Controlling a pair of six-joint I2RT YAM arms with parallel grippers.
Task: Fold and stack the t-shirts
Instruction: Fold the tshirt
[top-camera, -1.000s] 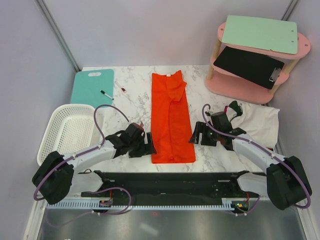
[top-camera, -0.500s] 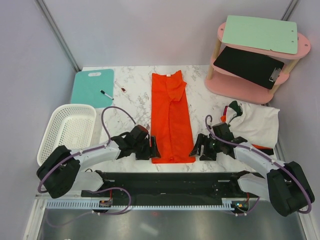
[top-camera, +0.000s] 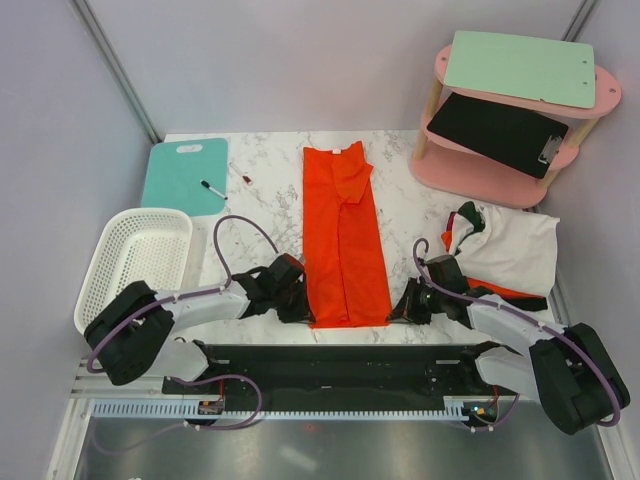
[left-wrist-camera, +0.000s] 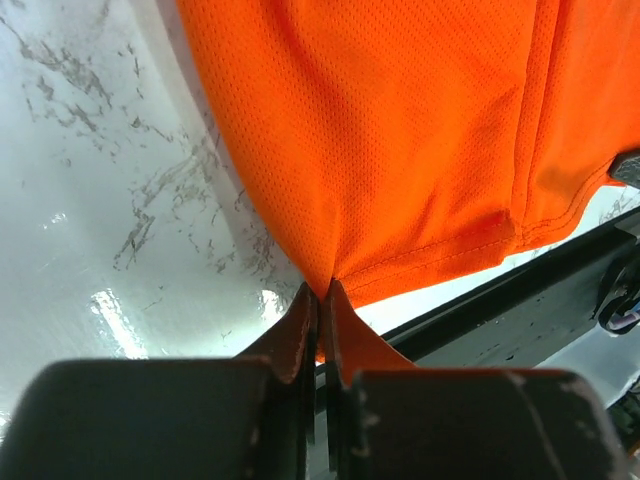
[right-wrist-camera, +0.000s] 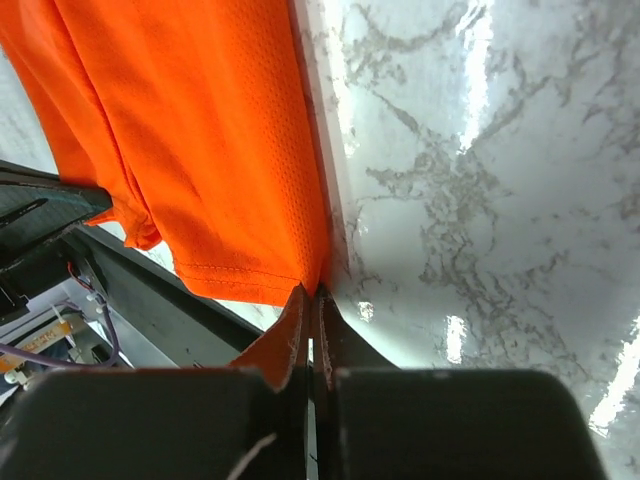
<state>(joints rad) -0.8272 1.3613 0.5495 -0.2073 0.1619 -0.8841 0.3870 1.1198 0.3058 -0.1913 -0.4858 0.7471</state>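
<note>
An orange-red t-shirt (top-camera: 343, 235) lies on the marble table as a long narrow strip, collar at the far end, hem toward me. My left gripper (top-camera: 304, 310) is shut on the hem's near left corner, and the left wrist view shows the cloth (left-wrist-camera: 400, 150) pinched between the fingertips (left-wrist-camera: 303, 322). My right gripper (top-camera: 397, 312) is shut on the near right corner, with the t-shirt (right-wrist-camera: 200, 150) drawn into its closed tips. Another orange-red t-shirt (top-camera: 497, 290) peeks out beneath the white cloth sheet at the right.
A white basket (top-camera: 137, 262) stands at the left and a teal board (top-camera: 183, 176) with a marker behind it. A white cloth sheet (top-camera: 515, 250) lies at the right. A pink three-level shelf (top-camera: 510, 105) holds clipboards at the back right. The black base rail (top-camera: 340, 360) runs along the near edge.
Both grippers came down toward the near edge along the shirt's sides and went from open to shut on the hem corners.
</note>
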